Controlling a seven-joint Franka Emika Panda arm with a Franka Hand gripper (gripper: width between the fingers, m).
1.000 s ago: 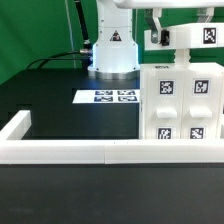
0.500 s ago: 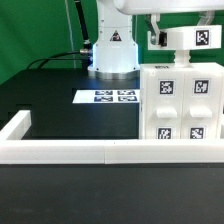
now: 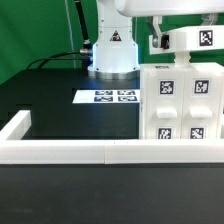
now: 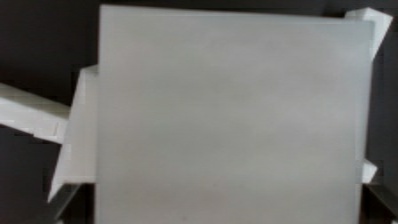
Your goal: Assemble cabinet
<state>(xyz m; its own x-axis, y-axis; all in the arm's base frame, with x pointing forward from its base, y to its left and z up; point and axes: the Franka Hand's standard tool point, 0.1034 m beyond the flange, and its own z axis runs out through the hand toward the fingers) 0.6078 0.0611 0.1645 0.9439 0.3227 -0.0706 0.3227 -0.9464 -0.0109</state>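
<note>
The cabinet body (image 3: 180, 105), a large white block with several square tags on its front, stands on the black table at the exterior view's right, against the border wall. My gripper (image 3: 160, 42) is shut on a smaller white cabinet part (image 3: 190, 40) that carries one tag, and holds it just above the body's top. In the wrist view this white part (image 4: 222, 120) fills most of the picture and hides most of what lies below.
The marker board (image 3: 105, 97) lies flat in the middle of the table. A long low white border wall (image 3: 70, 152) runs along the front and the exterior view's left. The robot's base (image 3: 113, 50) stands at the back.
The held part with its tag shifted slightly sideways and a little down above the cabinet body. The body has not moved.
</note>
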